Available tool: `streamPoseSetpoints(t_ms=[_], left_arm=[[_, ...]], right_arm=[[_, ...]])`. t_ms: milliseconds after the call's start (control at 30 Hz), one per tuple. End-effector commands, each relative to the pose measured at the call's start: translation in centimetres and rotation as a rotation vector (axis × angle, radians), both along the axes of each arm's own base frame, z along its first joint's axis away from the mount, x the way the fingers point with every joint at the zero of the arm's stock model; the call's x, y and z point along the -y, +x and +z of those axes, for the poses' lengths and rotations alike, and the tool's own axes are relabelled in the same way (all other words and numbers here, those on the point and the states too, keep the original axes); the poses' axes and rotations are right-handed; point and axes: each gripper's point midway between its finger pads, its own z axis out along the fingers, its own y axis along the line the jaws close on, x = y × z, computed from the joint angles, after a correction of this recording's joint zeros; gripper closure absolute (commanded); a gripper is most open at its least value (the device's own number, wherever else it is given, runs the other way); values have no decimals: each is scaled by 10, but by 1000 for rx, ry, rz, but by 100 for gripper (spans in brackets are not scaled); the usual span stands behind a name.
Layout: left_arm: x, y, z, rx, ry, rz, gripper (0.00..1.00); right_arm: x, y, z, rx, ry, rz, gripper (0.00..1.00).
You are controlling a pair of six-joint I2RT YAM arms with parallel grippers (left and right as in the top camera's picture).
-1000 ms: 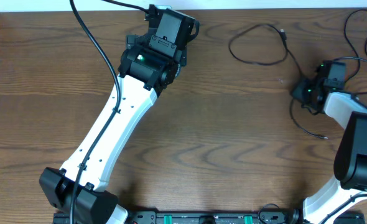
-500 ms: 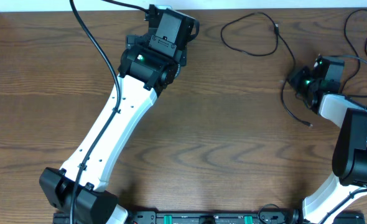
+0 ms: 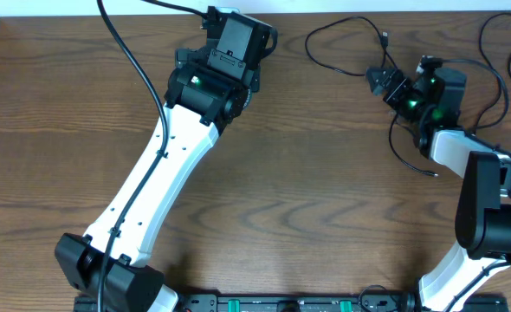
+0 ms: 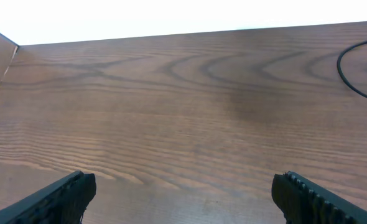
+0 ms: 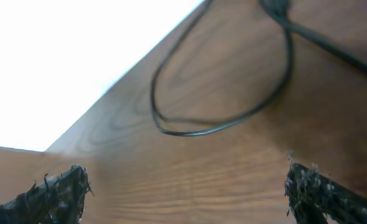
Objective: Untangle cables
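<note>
A thin black cable lies in a loop at the far edge of the table, its small plug pointing toward the back. My right gripper hangs open just right of that loop with nothing between its fingers. In the right wrist view the gripper is spread wide over bare wood, and the loop lies ahead of it. A second black strand trails below the right wrist. My left gripper is open and empty over bare wood, with a cable arc at far right.
More thin black cable loops lie around the right arm at the right edge. The left arm stretches diagonally across the left half of the wooden table. A white wall borders the far edge.
My right gripper has opened from shut and moved up and left toward the far edge. The cable it held now lies loose, and its loop has shifted left. The left arm has not moved.
</note>
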Motion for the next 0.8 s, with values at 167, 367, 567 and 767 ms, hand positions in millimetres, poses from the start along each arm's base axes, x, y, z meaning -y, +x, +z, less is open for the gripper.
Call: streamPoseSetpoints(t_ms=[167,367,567,767], left_arm=[[-2,-2,5,13,-13,11,5],[-2,-2,5,13,-13,11,5],[-2,-2,5,13,-13,11,5],[-2,-2,5,13,-13,11,5]], right_arm=[[-10,-18,50,117,-128,139,1],[14,-53,42,43,-504,196,1],[74,-100,15,-169,-1075,310,1],[102,-125,-13,-323,-1322,495,1]])
